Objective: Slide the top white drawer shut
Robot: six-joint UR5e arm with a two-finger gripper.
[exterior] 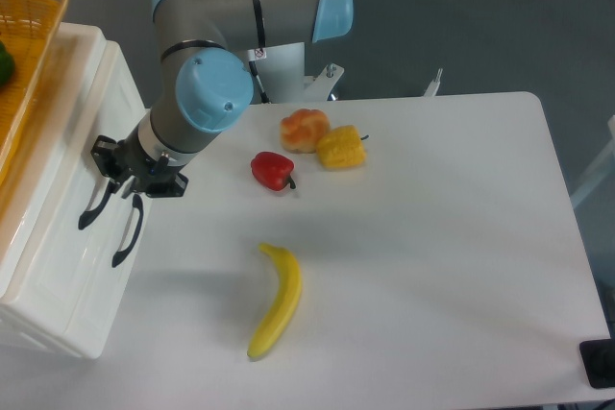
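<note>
Far left of the tool, a yellow wicker basket (pixel 24 64) sits atop the white unit. The top white drawer (pixel 67 156) lies right under the tool (pixel 123 177), whose fingers press at the drawer's front by the black handles; whether it is clenched cannot be told. Right of the tool, on the table (pixel 432 266), lie a red pepper (pixel 272 170), a banana (pixel 276 301), a pastry (pixel 305 129) and a yellow pepper (pixel 341 148).

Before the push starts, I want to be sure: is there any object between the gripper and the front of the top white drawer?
Nothing visible. The gripper is already at the top white drawer, by its black handle.
</note>
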